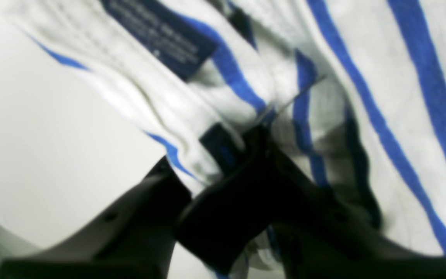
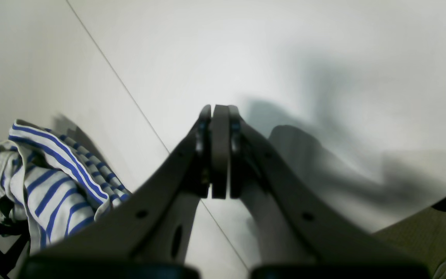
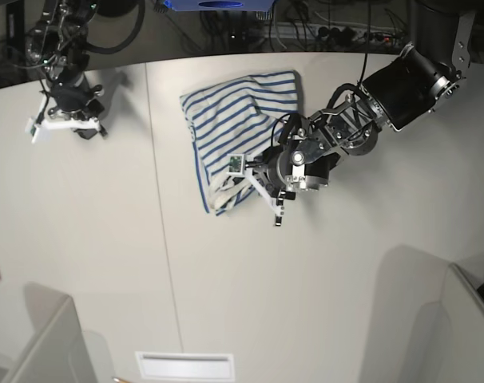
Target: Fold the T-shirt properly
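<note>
Gripping a bunched fold of the T-shirt (image 1: 192, 128), the left gripper (image 1: 223, 162) has its dark jaws pinched narrowly on the cloth just below the navy tag (image 1: 161, 37) at the neck; the left wrist view is blurred. Seen from the base camera, the shirt lies crumpled on the white table (image 3: 226, 287), near its middle toward the far edge, blue stripes up. Farther off, at the table's far corner and well apart from the shirt, the right gripper (image 2: 220, 116) hangs with jaws pressed together, empty.

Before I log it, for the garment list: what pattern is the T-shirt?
White T-shirt with thin blue stripes, clearest in the left wrist view.
</note>
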Robot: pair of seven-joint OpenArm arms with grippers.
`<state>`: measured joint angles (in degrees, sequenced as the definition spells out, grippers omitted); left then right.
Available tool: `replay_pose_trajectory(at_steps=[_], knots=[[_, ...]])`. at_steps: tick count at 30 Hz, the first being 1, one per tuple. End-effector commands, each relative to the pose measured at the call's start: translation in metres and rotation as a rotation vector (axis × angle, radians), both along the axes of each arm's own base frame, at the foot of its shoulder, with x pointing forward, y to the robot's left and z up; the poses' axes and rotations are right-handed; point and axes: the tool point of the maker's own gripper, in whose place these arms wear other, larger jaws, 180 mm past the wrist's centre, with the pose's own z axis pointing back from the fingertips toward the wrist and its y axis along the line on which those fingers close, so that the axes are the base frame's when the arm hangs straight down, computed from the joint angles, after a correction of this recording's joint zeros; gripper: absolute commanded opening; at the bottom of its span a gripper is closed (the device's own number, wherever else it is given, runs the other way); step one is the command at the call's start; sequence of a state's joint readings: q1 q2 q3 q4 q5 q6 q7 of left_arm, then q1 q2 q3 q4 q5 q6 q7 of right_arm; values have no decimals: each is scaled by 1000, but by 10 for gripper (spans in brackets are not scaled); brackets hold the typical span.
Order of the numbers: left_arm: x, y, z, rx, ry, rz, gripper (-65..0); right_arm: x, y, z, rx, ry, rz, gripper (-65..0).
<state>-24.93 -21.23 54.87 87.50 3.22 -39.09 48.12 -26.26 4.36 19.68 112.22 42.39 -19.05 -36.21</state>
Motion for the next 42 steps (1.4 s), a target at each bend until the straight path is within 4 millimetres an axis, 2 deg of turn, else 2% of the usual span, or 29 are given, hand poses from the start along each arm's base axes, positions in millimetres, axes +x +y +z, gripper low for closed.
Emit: replay_pose_trajectory(at_steps=[1,13,24,42], knots=[[4,-9,7,-28,-8,-24,-650,4,-4,8,-19,-30,-5,-650],[-4,-32,8,-15,-12,-119,-650,0,6,3,19,-22,-26,-650],[25,-25,13,17,-39,-85,-650,-7,7,-1,18,-7,-25,-650],[35,-22,19,31,-65,-80,-650,-4,10,0,27,-15,-26,-650]])
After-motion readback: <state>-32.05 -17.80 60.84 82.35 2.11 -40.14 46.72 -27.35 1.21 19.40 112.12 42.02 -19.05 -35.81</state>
